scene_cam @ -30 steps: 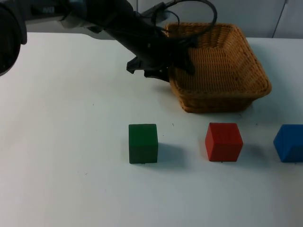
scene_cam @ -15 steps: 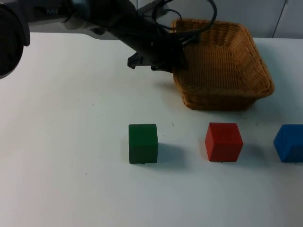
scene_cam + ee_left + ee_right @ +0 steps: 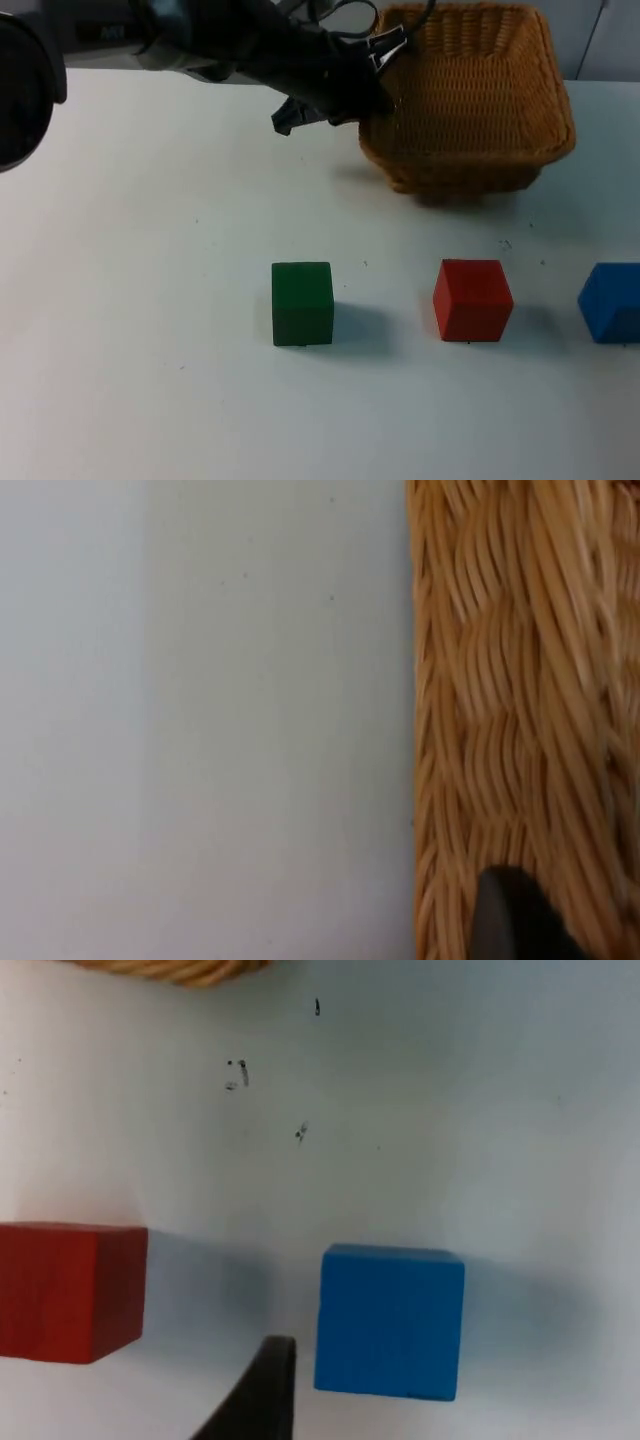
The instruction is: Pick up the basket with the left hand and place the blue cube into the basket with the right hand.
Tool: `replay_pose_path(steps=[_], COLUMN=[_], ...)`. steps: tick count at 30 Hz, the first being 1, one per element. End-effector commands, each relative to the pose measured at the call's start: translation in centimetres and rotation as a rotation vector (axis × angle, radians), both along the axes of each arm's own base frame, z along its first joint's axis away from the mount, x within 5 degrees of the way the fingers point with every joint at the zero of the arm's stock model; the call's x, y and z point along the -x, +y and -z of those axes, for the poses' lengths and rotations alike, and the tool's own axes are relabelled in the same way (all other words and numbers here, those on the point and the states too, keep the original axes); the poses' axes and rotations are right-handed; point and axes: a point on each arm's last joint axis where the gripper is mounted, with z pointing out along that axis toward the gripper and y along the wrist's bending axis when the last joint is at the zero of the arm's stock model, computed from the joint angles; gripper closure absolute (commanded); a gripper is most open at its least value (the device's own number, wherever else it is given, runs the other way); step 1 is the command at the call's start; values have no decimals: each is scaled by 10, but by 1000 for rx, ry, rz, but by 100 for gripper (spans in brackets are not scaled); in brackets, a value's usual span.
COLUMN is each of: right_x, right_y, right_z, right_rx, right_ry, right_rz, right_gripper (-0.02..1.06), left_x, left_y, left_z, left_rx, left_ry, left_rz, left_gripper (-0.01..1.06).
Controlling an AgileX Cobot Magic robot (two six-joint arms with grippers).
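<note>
The woven basket (image 3: 460, 165) hangs tilted above the back of the table, casting a shadow below it. My left gripper (image 3: 375, 75) is shut on its left rim; the left wrist view has the basket's weave (image 3: 510, 700) right against a black fingertip (image 3: 510, 920). The blue cube (image 3: 612, 302) rests on the table at the front right edge of the top view. In the right wrist view my right gripper (image 3: 275, 1400) hovers over the table just beside the blue cube (image 3: 390, 1322), apart from it.
A red cube (image 3: 472, 298) sits left of the blue one, and a green cube (image 3: 302, 303) further left. The red cube (image 3: 65, 1290) and a strip of basket (image 3: 170, 968) appear in the right wrist view. Small dark specks mark the white table.
The left gripper has raised the basket off the table and carried it toward the back wall. The cubes have stayed in place.
</note>
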Motion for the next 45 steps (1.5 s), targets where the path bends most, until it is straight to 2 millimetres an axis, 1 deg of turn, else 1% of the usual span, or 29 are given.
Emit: replay_pose_path(steps=[1,3,4,5,8,9,11,13,16,18,21,23,24,25,27,28,29,31,33,34,36,38,39,40,42,44,45], right_x=[-2,-2,-2,-2,-2,-2,-2,-2,-2,-2,-2,-2,-2,-2,-2,-3,-3,-3,-3,-3,-3,-3,-3,-3,-3,-3,-3], right_y=[-2,-2,-2,-2,-2,-2,-2,-2,-2,-2,-2,-2,-2,-2,-3,-3,-3,-2,-2,-2,-2,-2,-2,-2,-2,-2,-2], right_z=[-3,-3,-3,-3,-3,-3,-3,-3,-3,-3,-3,-3,-3,-3,-3,-3,-3,-3,-3,-3,-3,-3,-3,-3,-3,-3,-3], right_rx=[6,8,8,8,10,10,10,10,10,12,12,14,16,16,18,19,19,17,15,15,13,11,11,11,7,4,4], right_ry=[-18,-18,-18,-18,-18,-18,-18,-18,-18,-18,-18,-18,-18,-18,-25,-30,-30,-36,-36,-36,-36,-34,-32,-32,-29,-27,-27], right_rz=[0,-1,-1,-1,-3,-3,-3,-3,-3,-4,-4,-5,-6,-6,-6,-6,-6,-4,-3,-3,-2,-1,-1,-1,1,8,8], right_gripper=[4,4,4,4,4,4,4,4,4,4,4,4,4,4,4,4,4,4,4,4,4,4,4,4,4,4,4], left_x=[-2,0,0,2,5,5,7,10,11,13,15,21,24,24,32,36,36,50,60,60,73,86,93,93,110,130,139], left_y=[-3,-4,-4,-4,2,2,7,12,18,19,21,25,27,27,34,36,36,48,63,63,78,96,105,105,124,141,149], left_z=[-17,-25,-25,-31,-60,-60,-77,-90,-98,-104,-101,-84,-80,-80,-69,-71,-71,-71,-78,-78,-82,-92,-93,-93,-101,-103,-108], left_rx=[78,86,86,86,33,33,-13,-25,-29,-32,-21,-8,-12,-12,-22,-14,-14,-31,-40,-40,-50,-55,-72,-72,-99,-128,-135], left_ry=[1,15,15,26,25,25,20,38,48,50,78,135,141,141,153,143,143,130,126,126,130,123,120,120,100,96,81], left_rz=[-44,-37,-37,-29,-39,-39,-45,-36,-28,-17,-42,-96,-114,-114,-152,-165,-165,-172,-181,-181,-192,-220,-232,-232,-244,-266,-277], left_gripper=[105,105,105,105,105,105,105,105,105,105,105,105,105,105,105,105,105,105,105,105,105,105,105,105,105,105,105])
